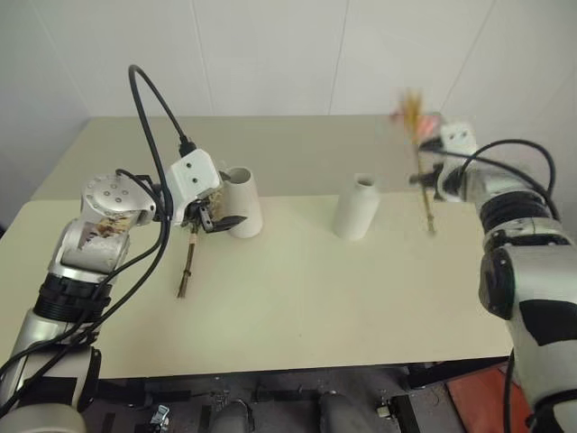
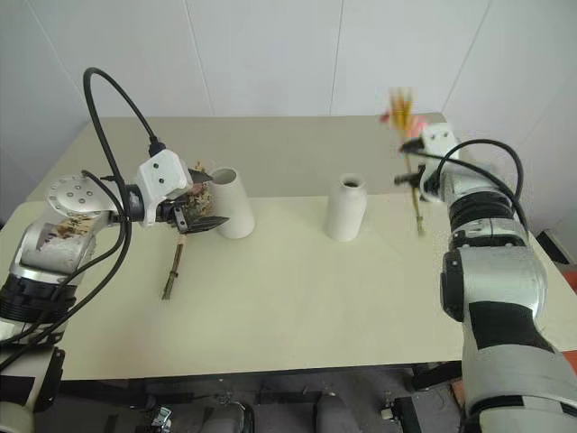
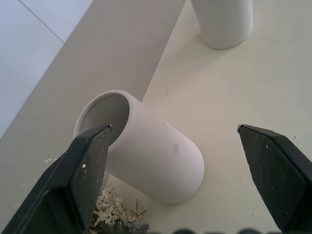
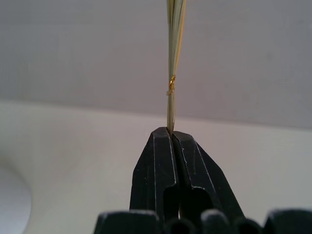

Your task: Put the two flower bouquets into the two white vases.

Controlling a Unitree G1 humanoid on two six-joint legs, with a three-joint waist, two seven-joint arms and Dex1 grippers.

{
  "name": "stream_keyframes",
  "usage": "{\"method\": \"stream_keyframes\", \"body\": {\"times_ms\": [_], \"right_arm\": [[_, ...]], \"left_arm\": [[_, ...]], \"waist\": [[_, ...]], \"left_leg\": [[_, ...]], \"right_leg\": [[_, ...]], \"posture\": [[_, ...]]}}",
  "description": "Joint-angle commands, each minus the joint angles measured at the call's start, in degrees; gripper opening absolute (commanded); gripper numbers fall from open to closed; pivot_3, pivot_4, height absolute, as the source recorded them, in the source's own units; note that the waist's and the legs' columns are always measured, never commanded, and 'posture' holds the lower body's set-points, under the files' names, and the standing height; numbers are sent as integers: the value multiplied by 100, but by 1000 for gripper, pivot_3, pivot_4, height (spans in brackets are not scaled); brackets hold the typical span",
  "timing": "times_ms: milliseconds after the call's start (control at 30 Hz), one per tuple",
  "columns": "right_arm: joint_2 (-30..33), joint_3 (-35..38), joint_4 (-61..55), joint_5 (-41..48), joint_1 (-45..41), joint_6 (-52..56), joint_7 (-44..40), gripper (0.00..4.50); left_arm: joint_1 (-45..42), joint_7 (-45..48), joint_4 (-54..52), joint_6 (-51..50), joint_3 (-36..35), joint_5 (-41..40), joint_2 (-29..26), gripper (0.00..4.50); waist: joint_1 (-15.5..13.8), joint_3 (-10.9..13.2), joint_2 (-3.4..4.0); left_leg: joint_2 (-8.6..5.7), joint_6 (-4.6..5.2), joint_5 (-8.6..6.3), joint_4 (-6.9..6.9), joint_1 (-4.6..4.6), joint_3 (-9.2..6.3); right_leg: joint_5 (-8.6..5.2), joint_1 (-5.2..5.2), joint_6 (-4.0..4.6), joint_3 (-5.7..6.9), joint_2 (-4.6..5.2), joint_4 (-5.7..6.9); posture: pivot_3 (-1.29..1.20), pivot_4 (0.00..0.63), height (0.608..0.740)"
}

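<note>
The cone-shaped white vase (image 1: 243, 204) stands left of the table's middle, and the bottle-shaped white vase (image 1: 356, 208) stands to its right. My left gripper (image 1: 220, 221) hangs open right beside the cone vase, its black fingers (image 3: 83, 165) either side of it in the left wrist view. The bushy bouquet lies flat on the table under that gripper, with its dark stems (image 1: 186, 268) pointing toward the front edge and cream sprigs (image 3: 113, 218) by the vase's foot. To the right of the bottle vase, my right gripper (image 1: 422, 179) is shut on the slim golden bouquet (image 4: 170, 92), held upright above the table.
The cream table (image 1: 297, 316) runs to a front edge near me, with a second, greyer tabletop (image 1: 297, 144) behind it against a white wall. A red object (image 1: 478, 397) lies on the floor at the front right.
</note>
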State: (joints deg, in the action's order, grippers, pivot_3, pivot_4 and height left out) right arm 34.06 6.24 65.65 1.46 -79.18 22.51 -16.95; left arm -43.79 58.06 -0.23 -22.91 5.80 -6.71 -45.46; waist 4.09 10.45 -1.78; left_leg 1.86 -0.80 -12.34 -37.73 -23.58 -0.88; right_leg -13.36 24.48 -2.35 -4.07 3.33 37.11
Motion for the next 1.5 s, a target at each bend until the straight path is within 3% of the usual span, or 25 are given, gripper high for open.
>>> {"method": "stream_keyframes", "body": {"times_ms": [33,200,367,633,767,1500], "right_arm": [[-163,758,-1214,524,26,-1064,721,14],[-964,1850,-3150,1943,590,-1048,766,14],[-1643,1486,-5176,2235,1482,-613,911,14],[-1820,894,-7183,2055,2757,63,1251,14],[-1821,808,-7270,1956,3239,-198,1120,14],[-2076,309,-6505,1436,3685,-1186,695,14]], "left_arm": [[-178,-15,-22,62,-94,20,-48,4500],[-278,41,90,133,-26,33,-3,4500],[-275,69,85,145,-57,38,-46,4500],[-59,59,-93,58,-159,24,-228,4500],[-90,63,-69,72,-117,12,-213,4500],[-105,97,-26,125,-133,-27,-150,4500]], "waist": [[-1,1,2],[-17,0,2],[-39,1,4],[-63,1,5],[-72,1,4],[-40,1,5]], "left_leg": [[0,0,0,1,0,0],[2,0,0,-1,2,-7],[-1,0,0,-2,-5,-19],[-2,0,0,-7,-15,-22],[-2,0,1,-11,-13,-21],[1,0,1,-10,-7,-20]], "right_leg": [[0,1,0,0,-1,0],[1,-7,0,4,-2,4],[2,-8,0,13,-1,17],[0,2,-1,14,-2,42],[0,1,-1,13,-3,42],[0,0,0,11,-6,14]], "posture": [[0,150,740],[0,150,740],[0,150,740],[0,150,740],[0,150,740],[0,150,740]]}}
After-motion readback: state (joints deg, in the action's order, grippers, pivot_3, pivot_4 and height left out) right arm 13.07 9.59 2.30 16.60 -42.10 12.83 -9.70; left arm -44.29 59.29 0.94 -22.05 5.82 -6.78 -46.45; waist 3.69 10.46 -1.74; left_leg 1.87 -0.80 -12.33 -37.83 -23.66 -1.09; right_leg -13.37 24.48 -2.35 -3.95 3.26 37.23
